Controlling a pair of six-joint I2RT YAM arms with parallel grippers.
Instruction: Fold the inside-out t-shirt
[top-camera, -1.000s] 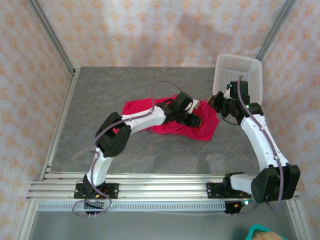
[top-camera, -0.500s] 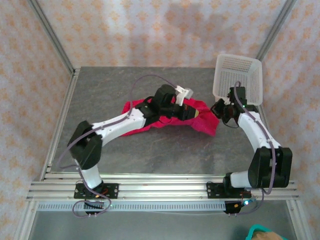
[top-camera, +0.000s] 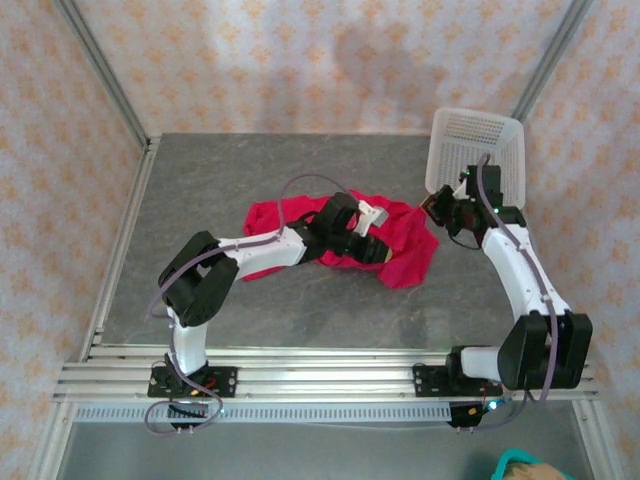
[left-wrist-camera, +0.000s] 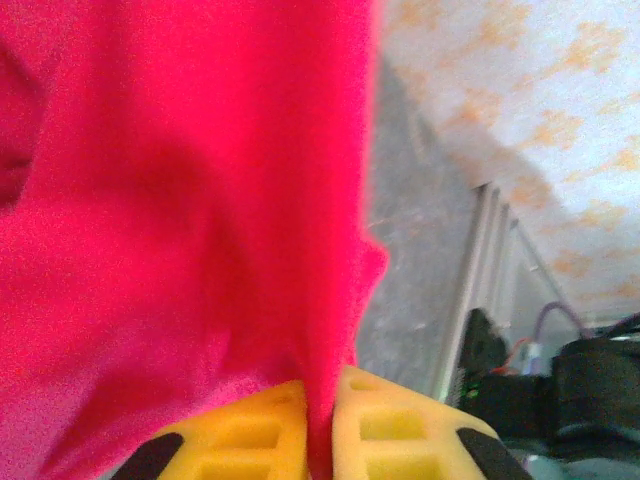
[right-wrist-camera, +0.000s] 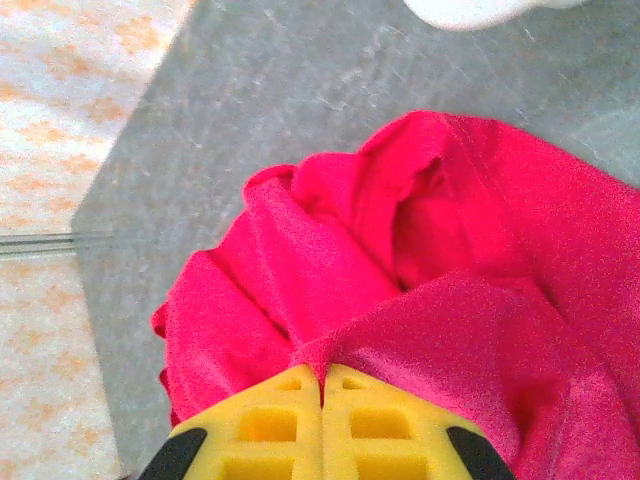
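Note:
The inside-out t-shirt (top-camera: 408, 250) lies crumpled in a red-pink heap in the middle of the grey table. My left gripper (top-camera: 383, 250) reaches over the heap from the left. In the left wrist view it (left-wrist-camera: 320, 390) is shut on a fold of the t-shirt (left-wrist-camera: 180, 220), with cloth squeezed between the yellow fingers (left-wrist-camera: 400, 425). My right gripper (top-camera: 432, 205) sits at the heap's right end. In the right wrist view it (right-wrist-camera: 322, 372) is shut on an edge of the t-shirt (right-wrist-camera: 330, 260), which bunches in folds beyond the tips.
A white mesh basket (top-camera: 478, 150) stands at the back right, just behind the right wrist. Bare grey table (top-camera: 200, 180) lies to the left, behind and in front of the shirt. Metal frame posts and patterned walls ring the table.
The left arm folded in and its gripper rose a little, staying over the heap. The shirt's right end now hangs lower. The right gripper stayed at the right end.

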